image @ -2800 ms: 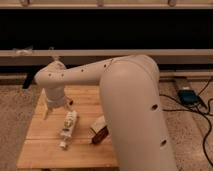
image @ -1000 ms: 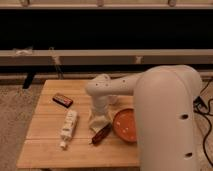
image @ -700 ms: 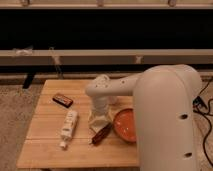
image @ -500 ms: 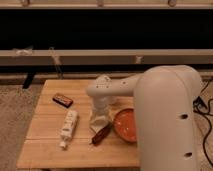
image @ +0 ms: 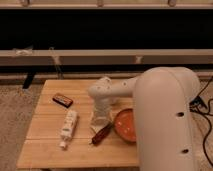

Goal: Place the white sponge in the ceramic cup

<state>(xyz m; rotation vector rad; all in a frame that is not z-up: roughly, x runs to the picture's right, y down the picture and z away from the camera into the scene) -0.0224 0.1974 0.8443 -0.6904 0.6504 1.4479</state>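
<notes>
My gripper (image: 100,119) hangs from the white arm (image: 107,90) and points down at the middle of the wooden table (image: 45,150), just left of the orange bowl (image: 125,125). A pale off-white shape sits at the gripper's tip. I cannot tell whether it is the white sponge, the ceramic cup or part of the gripper. Neither the sponge nor the cup shows apart from it. The arm's big white body (image: 170,120) hides the table's right side.
A white tube-shaped bottle (image: 68,127) lies left of the gripper. A small dark bar (image: 62,100) lies at the back left. A dark reddish-brown object (image: 102,134) lies just in front of the gripper. Cables (image: 202,107) lie on the floor at the right.
The arm swung from the table's left side to the middle beside the orange bowl. Over the last second it has barely moved.
</notes>
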